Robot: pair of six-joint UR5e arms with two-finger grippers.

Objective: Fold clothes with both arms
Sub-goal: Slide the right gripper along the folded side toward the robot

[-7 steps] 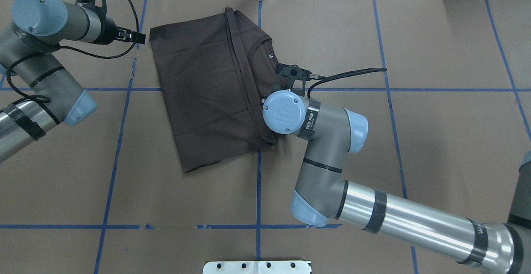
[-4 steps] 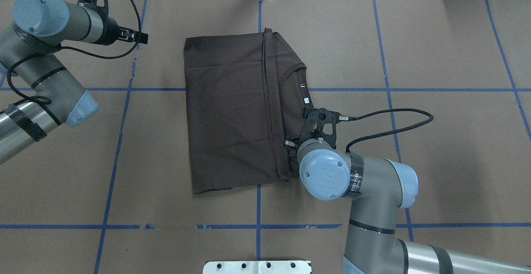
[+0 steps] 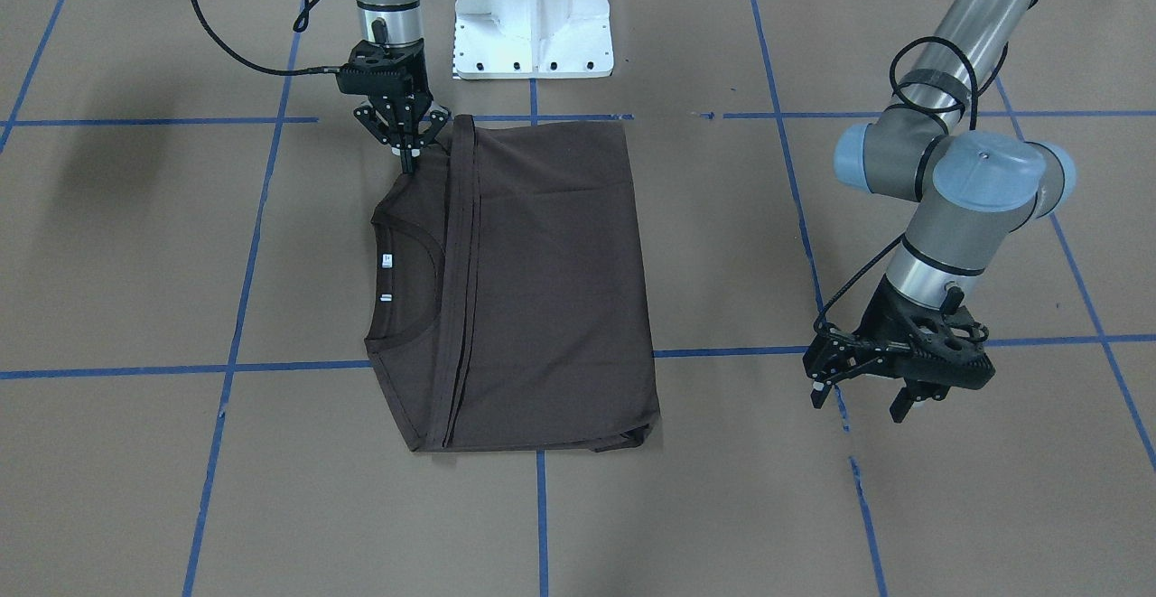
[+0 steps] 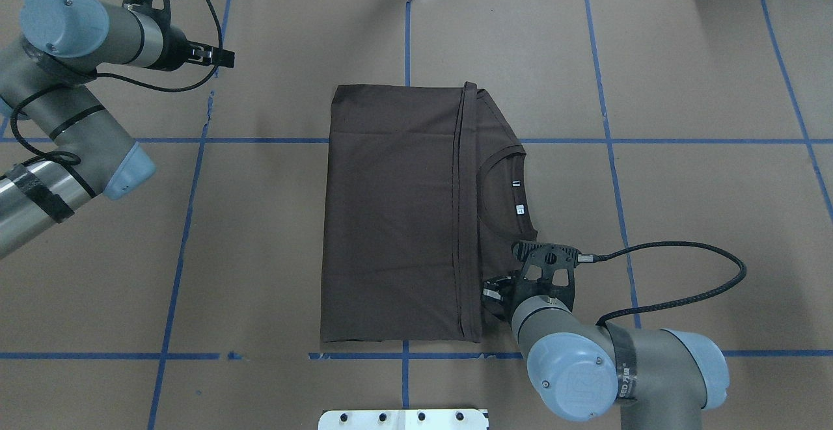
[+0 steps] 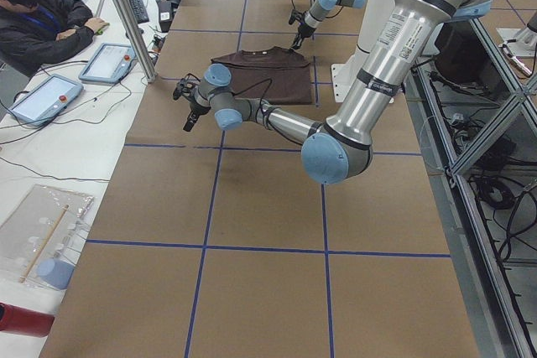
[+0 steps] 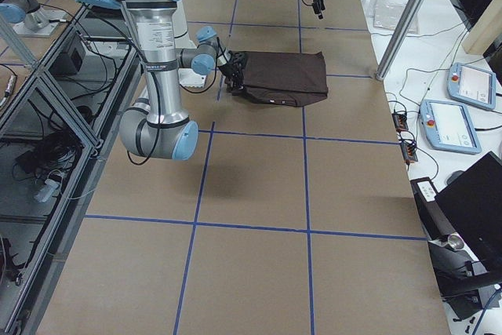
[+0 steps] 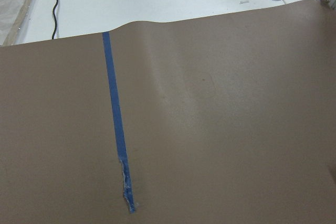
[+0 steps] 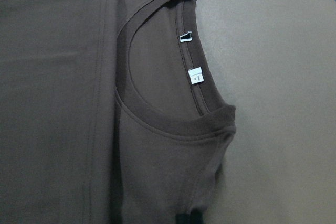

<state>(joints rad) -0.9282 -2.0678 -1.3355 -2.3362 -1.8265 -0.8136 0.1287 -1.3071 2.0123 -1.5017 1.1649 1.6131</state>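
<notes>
Right wrist-mounted view, nearest first: the right gripper [image 3: 407, 153] has its jaws clenched on the shoulder edge of a dark brown short-sleeved cotton T-shirt [image 8: 63, 103], just beside the ribbed round collar [image 8: 173, 127]. Inside the neckline sit a small white square label [image 8: 195, 75] and a smaller tag [image 8: 185, 36] beyond it; whatever is printed on them is too small to read. The T-shirt lies folded flat in a rectangle at the middle of the tabletop [image 4: 683, 222], a stitched hem edge laid over part of the collar, with the collar side toward the robot's right. The tabletop is covered in brown paper marked off by a grid of blue tape lines [image 4: 182, 235]. A white metal pedestal [image 3: 533, 10] stands just behind the T-shirt. Well apart from the cloth, the left gripper [image 3: 858, 405] hovers over bare paper, jaws released. Farther off, a person [image 5: 38, 18] sits at a white desk [image 5: 50, 123] with a grey touchscreen pendant [image 5: 109, 62].
</notes>
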